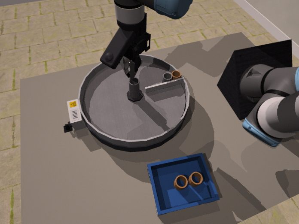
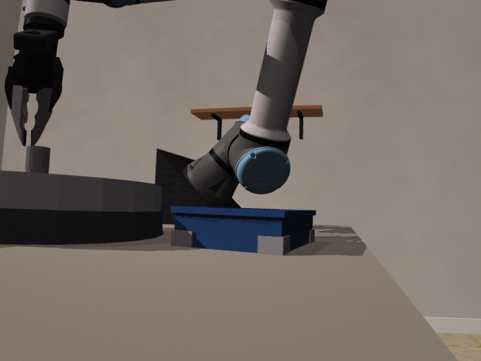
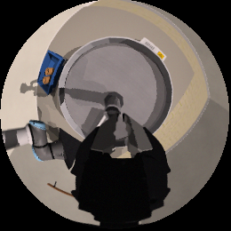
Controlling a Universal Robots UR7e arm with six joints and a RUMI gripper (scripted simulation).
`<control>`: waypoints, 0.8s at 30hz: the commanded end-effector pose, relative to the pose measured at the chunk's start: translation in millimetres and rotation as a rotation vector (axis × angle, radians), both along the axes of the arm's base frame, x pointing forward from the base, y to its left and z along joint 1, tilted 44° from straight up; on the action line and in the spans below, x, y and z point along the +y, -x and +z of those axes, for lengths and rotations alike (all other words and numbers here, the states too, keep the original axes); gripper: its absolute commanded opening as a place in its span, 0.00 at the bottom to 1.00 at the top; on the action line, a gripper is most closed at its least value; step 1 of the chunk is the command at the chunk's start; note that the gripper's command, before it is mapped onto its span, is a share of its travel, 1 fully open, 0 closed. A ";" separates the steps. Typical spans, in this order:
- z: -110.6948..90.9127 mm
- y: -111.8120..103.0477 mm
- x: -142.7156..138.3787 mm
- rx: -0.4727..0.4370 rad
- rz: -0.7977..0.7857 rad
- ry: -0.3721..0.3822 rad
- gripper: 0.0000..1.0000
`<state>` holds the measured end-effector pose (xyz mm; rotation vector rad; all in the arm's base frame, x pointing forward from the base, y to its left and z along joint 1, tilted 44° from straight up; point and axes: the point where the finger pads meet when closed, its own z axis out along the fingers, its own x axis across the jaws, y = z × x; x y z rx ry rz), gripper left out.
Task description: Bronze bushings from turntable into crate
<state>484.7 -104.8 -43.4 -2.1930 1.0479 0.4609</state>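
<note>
Crate floor [image 2: 233,229] hidden by walls, exterior view

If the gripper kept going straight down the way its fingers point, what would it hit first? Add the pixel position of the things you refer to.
Probably the top of the steel-gray sleeve [image 1: 134,89] [image 2: 37,159] on the turntable's [image 1: 130,143] [image 2: 81,193] [image 3: 169,95] center post, just below the fingertips, though exact alignment is unclear.
</note>
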 end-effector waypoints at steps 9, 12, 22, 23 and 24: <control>19.2 -1.1 -18.8 0.000 0.002 -0.001 0.06; 18.8 -0.3 -17.5 0.002 0.002 -0.003 0.06; 19.0 -0.5 -17.6 0.001 0.002 -0.002 0.06; 19.0 -0.5 -17.6 0.001 0.002 -0.002 0.06; 19.0 -0.5 -17.6 0.001 0.002 -0.002 0.06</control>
